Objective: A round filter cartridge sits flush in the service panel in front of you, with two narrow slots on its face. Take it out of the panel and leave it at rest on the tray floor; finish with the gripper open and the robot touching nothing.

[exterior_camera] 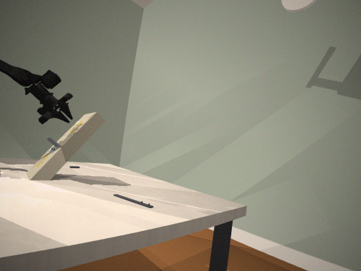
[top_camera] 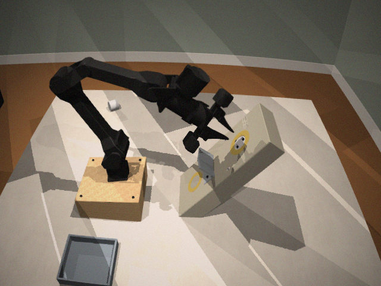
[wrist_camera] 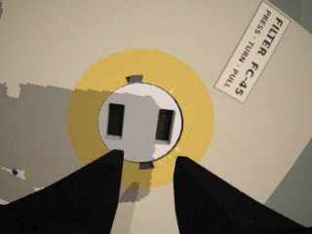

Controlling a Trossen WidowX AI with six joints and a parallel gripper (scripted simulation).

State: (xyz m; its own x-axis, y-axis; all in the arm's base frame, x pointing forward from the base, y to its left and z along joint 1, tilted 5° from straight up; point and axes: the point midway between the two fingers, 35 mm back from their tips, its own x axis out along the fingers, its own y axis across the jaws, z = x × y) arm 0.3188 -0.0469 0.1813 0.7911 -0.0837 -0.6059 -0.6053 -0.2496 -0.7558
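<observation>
Wrist view alone shows cartridge (wrist_camera: 140, 123) slots; top shows tray (top_camera: 87, 260).

Pale table (top_camera: 277, 233) carries panel (top_camera: 264, 129), tray (top_camera: 87, 261) (grey), wooden block (top_camera: 111, 196).

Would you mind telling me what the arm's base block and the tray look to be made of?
The base block looks like light wood or plywood: tan, with a mottled grain, matte, and dark screw dots at its corners. The tray looks like grey plastic or painted metal: one even blue-grey colour with smooth thin walls; the look leaves it open which.
</observation>
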